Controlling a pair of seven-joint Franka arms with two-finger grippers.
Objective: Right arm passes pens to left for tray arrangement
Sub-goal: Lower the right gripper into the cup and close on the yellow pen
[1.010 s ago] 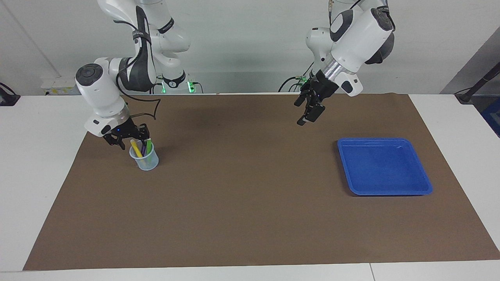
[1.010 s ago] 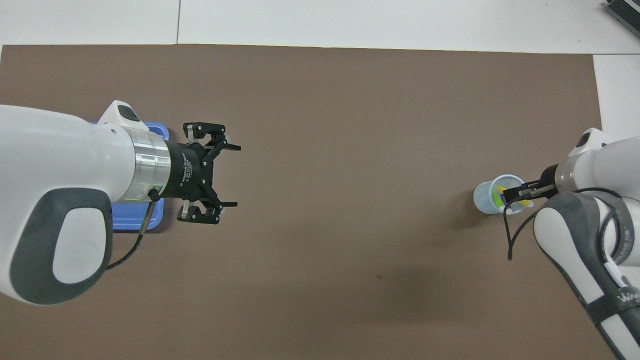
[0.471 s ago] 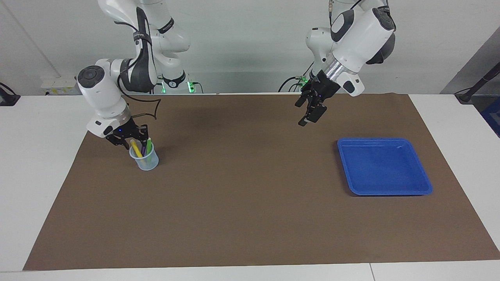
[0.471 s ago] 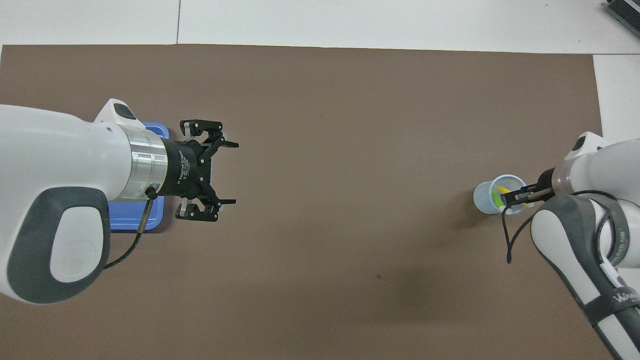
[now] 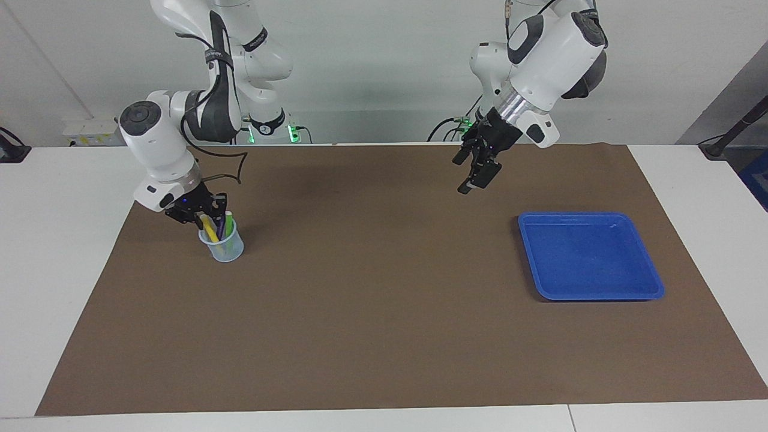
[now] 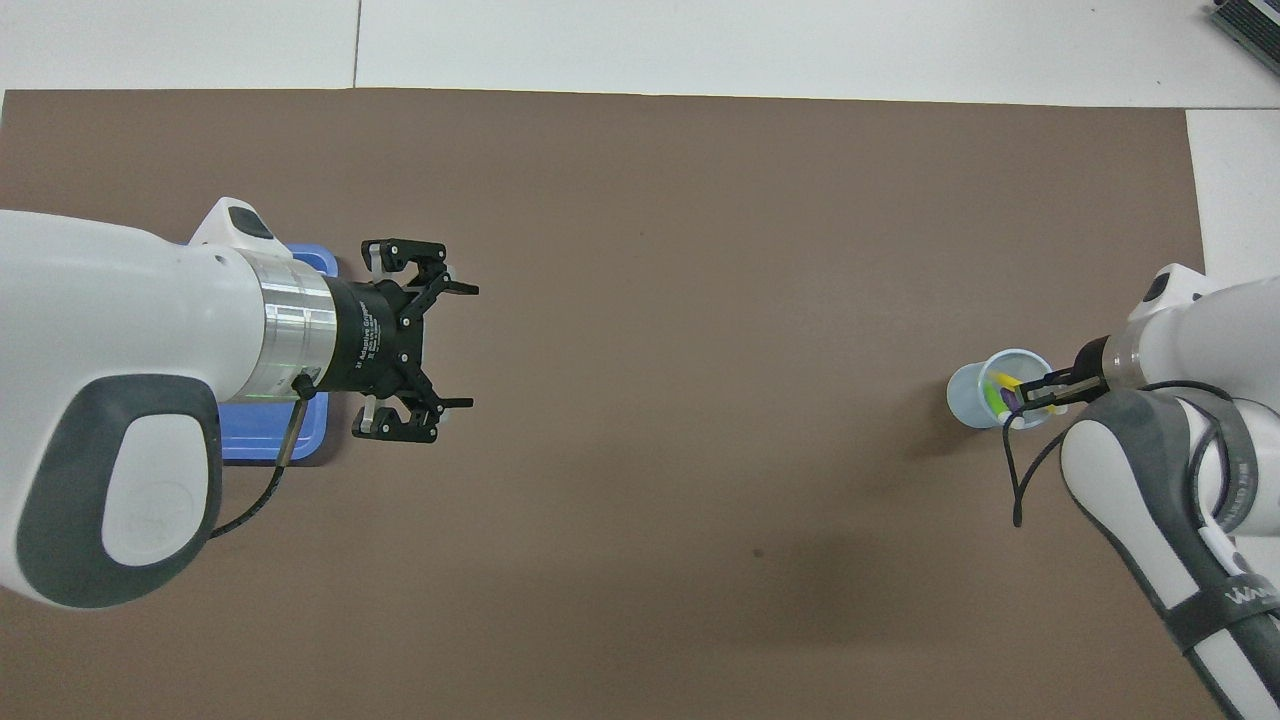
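Observation:
A small translucent pale-blue cup [image 5: 223, 248] [image 6: 966, 394] stands on the brown mat toward the right arm's end of the table. The pens stand upright in it: a yellow pen [image 5: 210, 230] [image 6: 1002, 380], a purple pen [image 5: 221, 227] [image 6: 1012, 398] and a green pen [image 6: 994, 399]. My right gripper [image 5: 207, 215] [image 6: 1032, 396] is down at the pens' top ends, just above the cup's rim. The blue tray [image 5: 591, 258] [image 6: 255, 440] lies empty toward the left arm's end. Over the mat beside the tray, my left gripper [image 5: 474, 177] [image 6: 462, 346] hangs open and holds nothing.
A brown mat [image 5: 384, 312] covers most of the white table [image 5: 54, 240]. In the overhead view the left arm hides most of the tray. A black cable [image 6: 1012, 480] loops from the right wrist beside the cup.
The right wrist has drawn in and straightened above the cup, staying at the pen tops. The left arm has barely shifted. Cup, pens and tray have not moved.

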